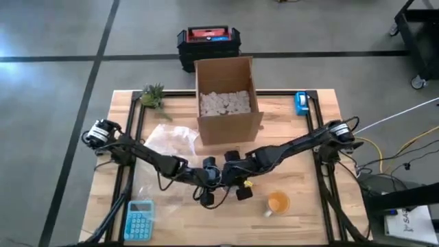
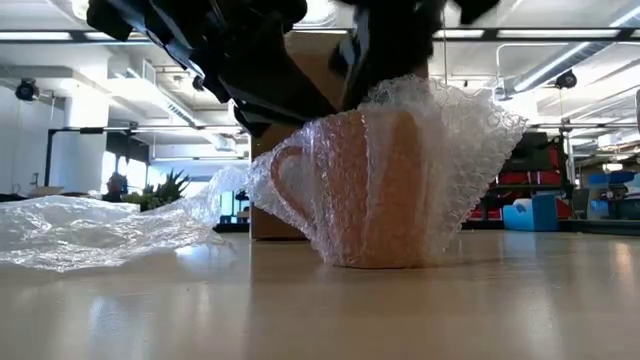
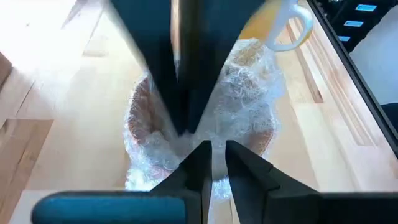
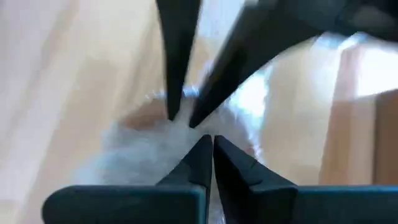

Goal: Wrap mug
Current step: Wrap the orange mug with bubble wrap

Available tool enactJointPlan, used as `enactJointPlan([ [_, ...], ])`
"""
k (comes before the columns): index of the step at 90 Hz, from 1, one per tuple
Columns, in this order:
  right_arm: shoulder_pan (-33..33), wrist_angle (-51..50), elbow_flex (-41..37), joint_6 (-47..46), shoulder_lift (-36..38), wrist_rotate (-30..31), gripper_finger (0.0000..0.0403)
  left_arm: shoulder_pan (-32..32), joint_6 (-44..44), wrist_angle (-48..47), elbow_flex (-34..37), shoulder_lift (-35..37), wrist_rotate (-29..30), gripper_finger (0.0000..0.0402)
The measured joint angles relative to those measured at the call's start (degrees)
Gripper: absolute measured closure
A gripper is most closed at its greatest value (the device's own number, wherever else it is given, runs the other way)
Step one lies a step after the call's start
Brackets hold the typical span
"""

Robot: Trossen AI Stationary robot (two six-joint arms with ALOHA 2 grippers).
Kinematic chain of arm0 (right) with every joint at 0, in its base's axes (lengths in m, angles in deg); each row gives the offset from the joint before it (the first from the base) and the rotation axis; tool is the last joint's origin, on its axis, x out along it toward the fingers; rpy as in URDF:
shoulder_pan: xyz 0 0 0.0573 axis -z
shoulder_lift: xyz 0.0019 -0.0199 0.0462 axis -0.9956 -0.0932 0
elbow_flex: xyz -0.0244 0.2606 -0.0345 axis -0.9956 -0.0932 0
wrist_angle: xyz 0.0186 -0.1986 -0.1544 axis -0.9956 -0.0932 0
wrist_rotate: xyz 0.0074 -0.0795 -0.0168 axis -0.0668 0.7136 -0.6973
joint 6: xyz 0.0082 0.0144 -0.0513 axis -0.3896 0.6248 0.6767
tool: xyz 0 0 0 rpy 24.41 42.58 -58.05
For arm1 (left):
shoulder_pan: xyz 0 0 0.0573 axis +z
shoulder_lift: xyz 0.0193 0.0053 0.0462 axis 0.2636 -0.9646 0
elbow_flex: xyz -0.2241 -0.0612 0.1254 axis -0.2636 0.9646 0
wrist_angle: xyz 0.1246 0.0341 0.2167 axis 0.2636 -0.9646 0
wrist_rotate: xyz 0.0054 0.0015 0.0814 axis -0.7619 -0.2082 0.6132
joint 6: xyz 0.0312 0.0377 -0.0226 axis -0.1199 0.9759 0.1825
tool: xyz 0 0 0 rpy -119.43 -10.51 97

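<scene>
Mug (image 2: 365, 190): terracotta-coloured, upright on the wooden table (image 2: 320, 310), near the middle of its front half, handle showing at one side in the low view; swathed in bubble wrap (image 2: 455, 150) that rises above the rim.

Left gripper (image 3: 213, 146): directly over the wrapped mug, fingers nearly together with only a thin gap, tips pinching the bubble wrap at the top.

Right gripper (image 4: 207, 140): meets the left one tip to tip above the mug, fingers pressed close, nipping the same bunch of wrap.

Second mug (image 1: 278, 203): orange with pale handle, unwrapped, standing just beside the grippers toward the right front of the table.

Loose sheet of bubble wrap (image 1: 171, 139): lies behind the arms, beside the box.

Cardboard box (image 1: 227, 99): open, at the rear centre, holding white packing pieces.

Calculator (image 1: 140, 219): blue, front left corner.

Small green plant (image 1: 153, 95): rear left.

Tape dispenser (image 1: 301, 103): blue, rear right edge.

Black and red case (image 1: 208, 40): on the floor beyond the table
</scene>
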Motion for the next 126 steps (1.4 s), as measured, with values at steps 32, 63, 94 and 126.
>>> enactJointPlan([
  [32,-1.1,-0.1,-0.6,-0.2,-4.6,-3.3,0.0401,0.0,0.0,0.2,0.0,0.0,-0.1,0.0365],
  [63,-0.9,1.8,-0.8,-0.3,-9.1,-1.6,0.0401,0.0,0.0,0.8,0.0,0.0,0.0,0.0365],
  [94,-0.9,1.9,-1.0,-0.7,-8.4,-1.2,0.0401,0.0,0.0,0.9,0.0,0.0,0.0,0.0365],
  [126,-0.6,-1.1,-0.3,0.0,-2.1,0.1,0.04,0.0,0.0,1.1,0.0,0.0,-0.1,0.0365],
])
